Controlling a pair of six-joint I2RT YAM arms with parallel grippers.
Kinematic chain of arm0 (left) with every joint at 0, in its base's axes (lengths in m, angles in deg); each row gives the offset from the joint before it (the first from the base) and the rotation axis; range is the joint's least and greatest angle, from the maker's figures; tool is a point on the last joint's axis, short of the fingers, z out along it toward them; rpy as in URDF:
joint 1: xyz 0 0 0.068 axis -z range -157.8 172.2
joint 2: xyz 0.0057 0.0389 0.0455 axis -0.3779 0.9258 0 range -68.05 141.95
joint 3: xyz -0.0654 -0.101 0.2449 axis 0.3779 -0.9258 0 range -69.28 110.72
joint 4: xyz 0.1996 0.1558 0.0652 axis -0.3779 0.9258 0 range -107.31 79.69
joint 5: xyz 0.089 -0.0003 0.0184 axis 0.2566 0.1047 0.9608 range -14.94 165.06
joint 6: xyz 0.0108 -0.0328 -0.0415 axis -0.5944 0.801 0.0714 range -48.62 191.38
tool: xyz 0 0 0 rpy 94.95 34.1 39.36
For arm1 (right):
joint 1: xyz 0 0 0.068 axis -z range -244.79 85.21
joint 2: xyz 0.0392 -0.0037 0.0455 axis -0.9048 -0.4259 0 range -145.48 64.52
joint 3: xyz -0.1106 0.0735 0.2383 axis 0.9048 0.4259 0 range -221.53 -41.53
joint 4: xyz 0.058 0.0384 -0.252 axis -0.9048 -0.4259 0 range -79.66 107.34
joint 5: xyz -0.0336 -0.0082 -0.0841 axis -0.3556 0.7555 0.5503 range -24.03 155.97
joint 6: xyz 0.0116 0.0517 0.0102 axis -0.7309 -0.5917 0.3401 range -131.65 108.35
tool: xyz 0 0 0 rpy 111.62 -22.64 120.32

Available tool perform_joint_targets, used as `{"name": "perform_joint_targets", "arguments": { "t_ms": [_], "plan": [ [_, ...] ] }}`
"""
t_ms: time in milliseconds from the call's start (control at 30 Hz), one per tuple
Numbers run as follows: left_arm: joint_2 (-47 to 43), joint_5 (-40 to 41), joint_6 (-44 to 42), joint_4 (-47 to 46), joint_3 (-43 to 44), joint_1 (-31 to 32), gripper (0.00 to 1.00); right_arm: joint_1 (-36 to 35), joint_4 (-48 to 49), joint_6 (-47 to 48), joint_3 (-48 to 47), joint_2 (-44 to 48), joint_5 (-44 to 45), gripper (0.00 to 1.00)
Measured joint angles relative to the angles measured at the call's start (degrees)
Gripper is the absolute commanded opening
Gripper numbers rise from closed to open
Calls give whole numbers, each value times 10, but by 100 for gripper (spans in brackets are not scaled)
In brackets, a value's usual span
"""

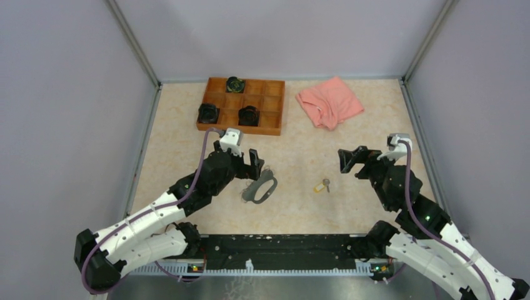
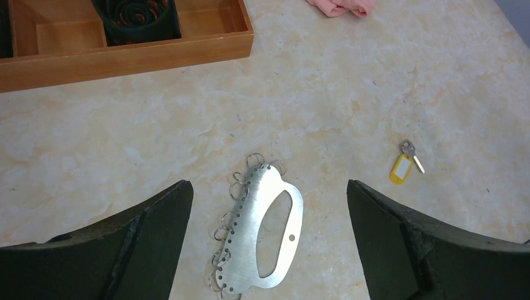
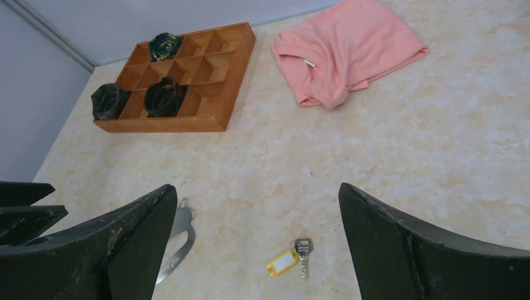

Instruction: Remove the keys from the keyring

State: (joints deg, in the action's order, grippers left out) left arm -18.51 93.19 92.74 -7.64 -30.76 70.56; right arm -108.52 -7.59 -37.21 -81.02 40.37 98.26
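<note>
The keyring (image 1: 261, 188) is a flat silvery oval plate lying on the table, with small wire rings along its holed rim; it shows in the left wrist view (image 2: 265, 228) and partly in the right wrist view (image 3: 177, 240). A small silver key with a yellow tag (image 1: 322, 185) lies loose on the table to its right, apart from the keyring; it also shows in the left wrist view (image 2: 406, 162) and the right wrist view (image 3: 294, 257). My left gripper (image 1: 255, 164) is open and empty high above the table. My right gripper (image 1: 350, 161) is open and empty, up and right of the key.
A wooden compartment tray (image 1: 275, 109) at the back holds three black round knobby objects (image 1: 209, 113). A pink cloth (image 1: 329, 102) lies at the back right. Grey walls enclose the table on three sides.
</note>
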Motion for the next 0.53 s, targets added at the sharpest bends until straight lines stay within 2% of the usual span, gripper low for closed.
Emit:
{"name": "perform_joint_targets", "arguments": {
  "t_ms": [533],
  "plan": [
    [0,-1,0,0,0,0,99,0,1,0,1,-8,0,99]
  ]
}}
